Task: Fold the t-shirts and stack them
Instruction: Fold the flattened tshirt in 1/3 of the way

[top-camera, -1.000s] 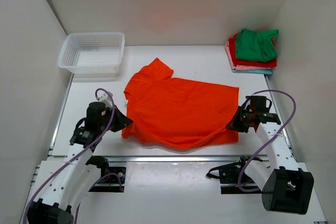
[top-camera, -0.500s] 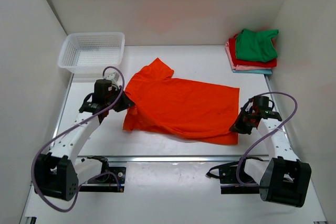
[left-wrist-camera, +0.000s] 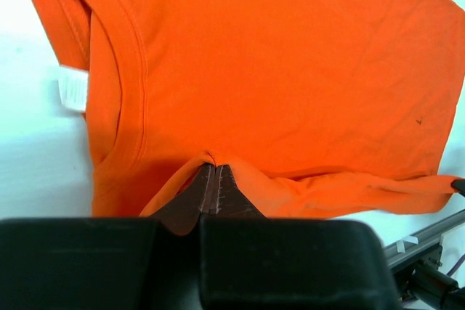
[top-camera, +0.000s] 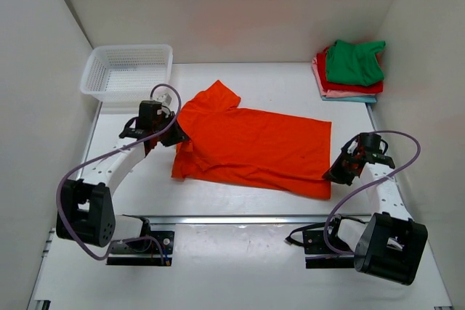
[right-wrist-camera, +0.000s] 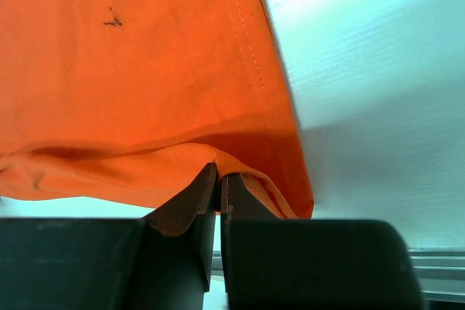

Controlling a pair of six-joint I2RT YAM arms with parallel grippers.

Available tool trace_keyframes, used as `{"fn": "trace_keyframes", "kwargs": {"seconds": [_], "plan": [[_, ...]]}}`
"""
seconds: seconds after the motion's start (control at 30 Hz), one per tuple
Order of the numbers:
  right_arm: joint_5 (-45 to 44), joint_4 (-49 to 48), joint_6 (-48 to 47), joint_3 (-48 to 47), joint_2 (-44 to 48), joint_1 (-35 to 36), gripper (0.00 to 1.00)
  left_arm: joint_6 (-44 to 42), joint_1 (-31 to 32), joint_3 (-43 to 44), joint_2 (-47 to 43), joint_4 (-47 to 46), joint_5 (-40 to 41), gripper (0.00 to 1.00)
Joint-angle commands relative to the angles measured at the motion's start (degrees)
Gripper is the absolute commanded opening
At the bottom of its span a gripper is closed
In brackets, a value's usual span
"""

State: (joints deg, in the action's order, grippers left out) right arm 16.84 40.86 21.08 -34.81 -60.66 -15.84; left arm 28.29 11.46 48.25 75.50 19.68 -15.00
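The bright orange t-shirt (top-camera: 251,149) lies spread across the middle of the table. My left gripper (top-camera: 176,138) is shut on the shirt's left edge near the collar; the wrist view shows the cloth (left-wrist-camera: 290,70) pinched between the closed jaws, with a white label (left-wrist-camera: 72,88) at the neck. My right gripper (top-camera: 334,173) is shut on the shirt's right hem corner, cloth (right-wrist-camera: 145,78) pinched in the jaws. A stack of folded shirts (top-camera: 350,70), green on top of red, pink and light blue, sits at the back right.
A white mesh basket (top-camera: 128,72) stands at the back left corner. White walls enclose the table on three sides. A metal rail (top-camera: 240,218) runs along the near edge in front of the arm bases.
The left gripper has carried the shirt's left edge away from the bases; the right one has hardly moved. The shirt still lies spread out, in about the same place.
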Motion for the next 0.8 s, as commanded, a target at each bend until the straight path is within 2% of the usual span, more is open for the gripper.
{"fn": "trace_keyframes", "kwargs": {"seconds": [0.0, 0.2, 0.23, 0.27, 0.3, 0.37, 0.4, 0.5, 0.67, 0.77], "plan": [[1.09, -2.37, 1.42, 0.88, -0.24, 0.01, 0.00, -1.84, 0.40, 3.60, 1.92, -2.10, 0.59, 0.00], [0.48, -4.56, 2.47, 2.29, -0.16, -0.77, 0.00, -3.15, -0.65, 7.81, 7.54, -1.94, 0.77, 0.00], [0.30, -4.30, 2.39, 2.37, -0.07, -0.78, 0.08, -3.24, -0.74, 9.13, 7.90, -1.75, 1.03, 0.03], [0.04, -4.82, 2.65, 2.11, -0.07, -1.47, 0.12, -3.51, -1.26, 9.67, 9.21, -1.32, 0.86, 0.18], [-0.57, -5.26, 3.17, 1.59, -0.24, -1.65, 0.17, -3.33, -1.62, 10.54, 9.92, -1.75, 0.68, 0.23], [-3.12, -5.52, 3.18, 0.53, 1.33, -1.83, 0.27, -2.63, -3.02, 11.95, 10.54, -2.37, 0.15, 0.23], [-4.78, -5.96, 3.70, -0.34, 1.60, -1.31, 0.26, -2.28, -3.46, 12.83, 10.71, -2.45, 0.15, 0.29], [-6.46, -7.02, 3.79, -2.36, 1.43, 0.53, 0.31, -2.97, -3.38, 16.16, 12.11, -1.15, 2.08, 0.35], [-2.88, -13.16, 3.00, -4.74, -5.58, 4.40, 0.32, -6.49, 0.13, 25.82, 20.11, 5.44, 3.93, 0.35], [-2.52, -16.15, 3.18, -7.98, -13.13, 8.01, 0.32, -6.68, 2.06, 26.46, 25.30, 5.19, 4.37, 0.33]]}}
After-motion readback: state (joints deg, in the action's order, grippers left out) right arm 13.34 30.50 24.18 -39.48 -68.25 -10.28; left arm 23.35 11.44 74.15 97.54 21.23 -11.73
